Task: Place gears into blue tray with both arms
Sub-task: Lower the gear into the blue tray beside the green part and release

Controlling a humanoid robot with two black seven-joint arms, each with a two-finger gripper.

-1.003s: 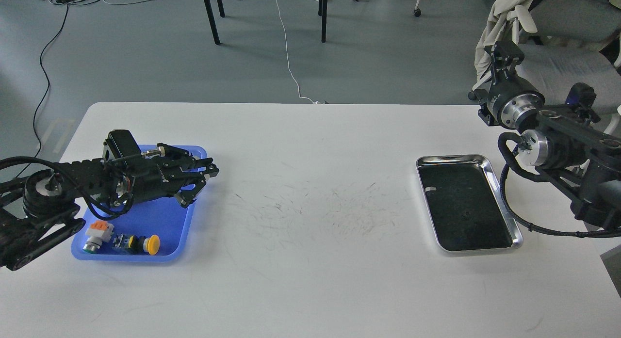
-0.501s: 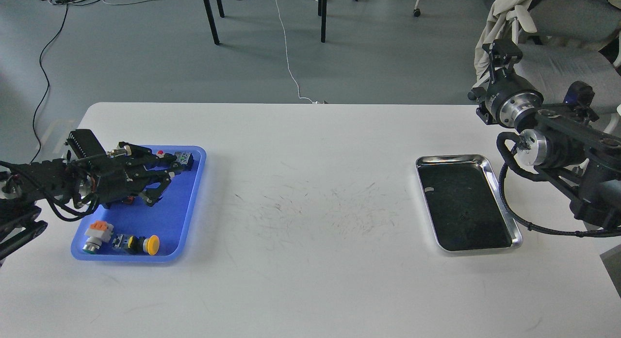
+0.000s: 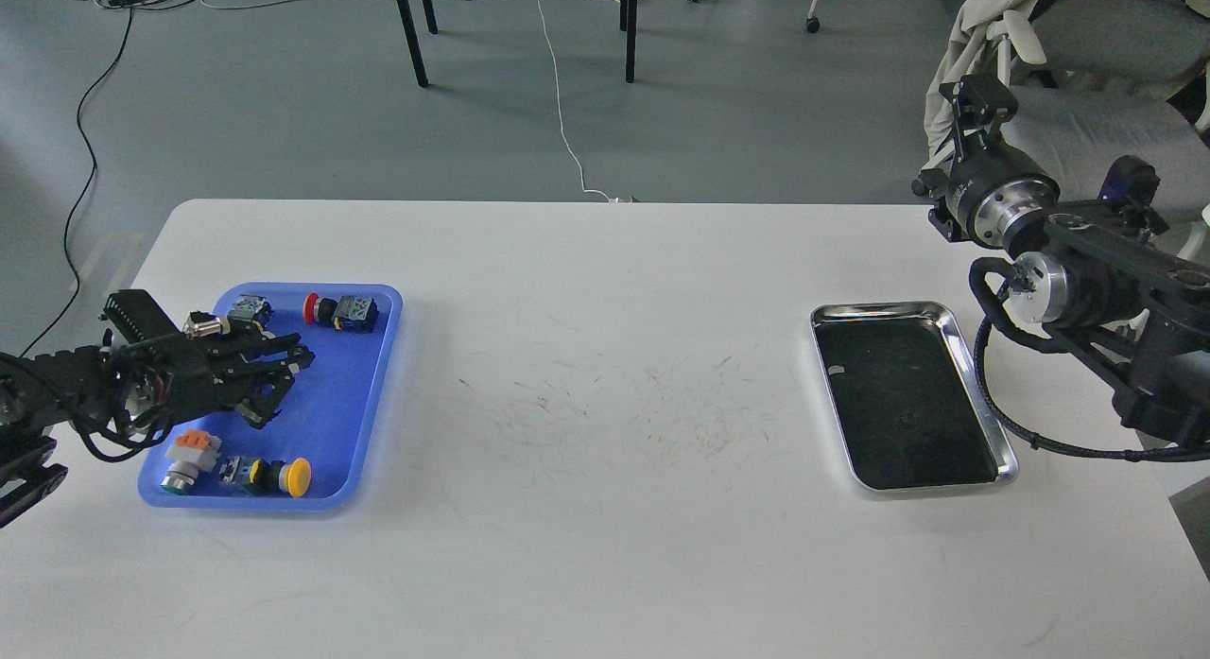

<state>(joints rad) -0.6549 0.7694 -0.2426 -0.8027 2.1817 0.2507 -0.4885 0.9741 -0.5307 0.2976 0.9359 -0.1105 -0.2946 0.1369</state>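
Observation:
The blue tray [image 3: 352, 394] lies at the table's left side. My left gripper [image 3: 286, 383] hovers over the tray's left half, open, with nothing between its fingers. My right gripper [image 3: 981, 99] is raised off the table's far right corner, pointing away; its fingers cannot be told apart. No gears can be made out with certainty. A faint small round mark [image 3: 909, 418] sits on the dark floor of the steel tray [image 3: 955, 320], too small to identify.
Several push-button switches lie in the blue tray: a red-capped one [image 3: 333, 311] and a grey one [image 3: 249, 309] at the back, an orange-topped one [image 3: 187, 454] and a yellow-capped one [image 3: 276, 476] at the front. A chair with cloth [image 3: 1087, 120] stands behind the right arm.
My left arm has drawn back to the left across the blue tray, uncovering the two switches at its back. The right arm has barely moved.

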